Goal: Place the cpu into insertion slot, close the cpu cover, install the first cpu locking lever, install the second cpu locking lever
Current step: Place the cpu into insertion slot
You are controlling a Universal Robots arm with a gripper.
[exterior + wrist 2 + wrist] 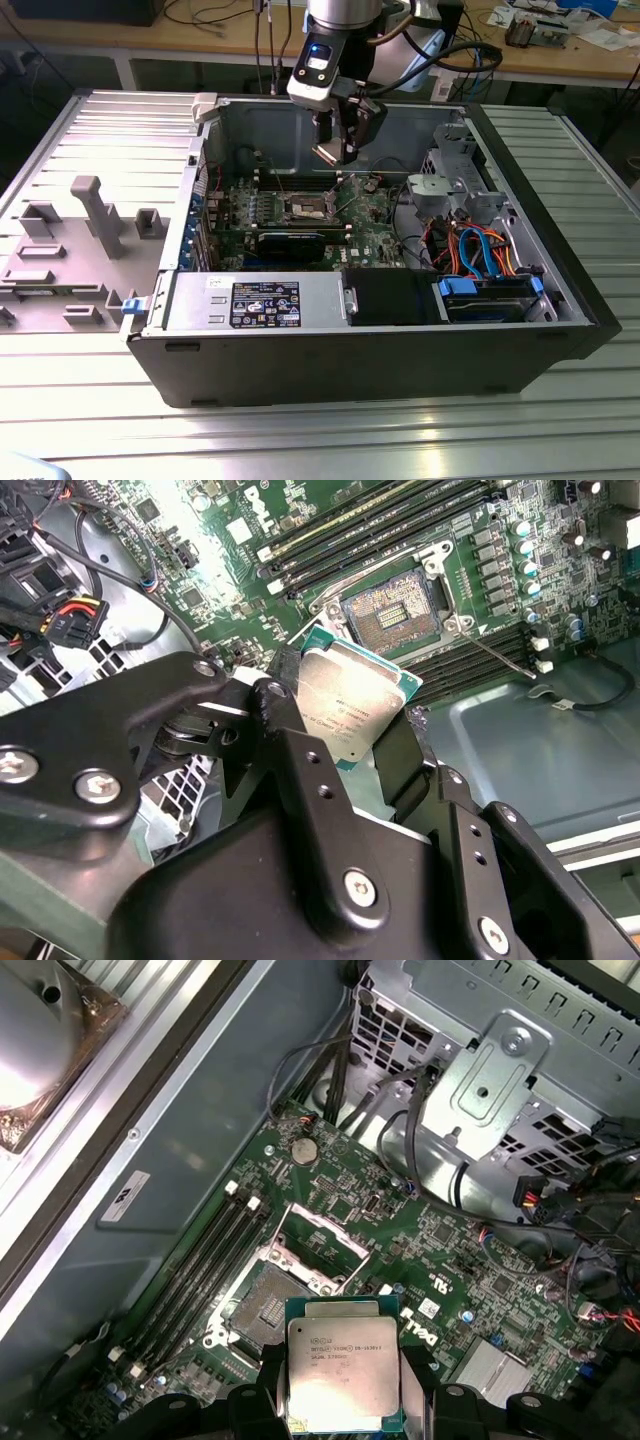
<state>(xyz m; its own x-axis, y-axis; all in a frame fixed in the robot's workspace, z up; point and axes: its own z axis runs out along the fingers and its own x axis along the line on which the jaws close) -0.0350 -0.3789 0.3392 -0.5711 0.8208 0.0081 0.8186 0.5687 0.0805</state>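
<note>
Black gripper (345, 715) fingers are clamped on two opposite edges of the cpu (355, 705), which shows its dull metal top in both wrist views and hangs clear of the green board, not yet seated. In the exterior view the gripper (335, 140) hovers inside the open computer case (360, 350) on the bench (400, 440), above the insertion slot (308, 207) and a little toward the exterior view's right. In the first wrist view the cpu (342, 1375) covers one corner of the insertion slot (265, 1305), and the cpu cover (300, 1263) seems to stand raised off it, so the way in looks free. In the second wrist view the insertion slot (392, 608) lies bare, with a thin wire lever (495, 658) swung out beside it. Doing this step well probably means squaring the chip's edges to the socket rim first, matching its orientation, keeping it level, and coming straight down without any sideways slide, since the contacts in the dark centre look delicate. Letting go should wait until it sits flat inside the rim.
</note>
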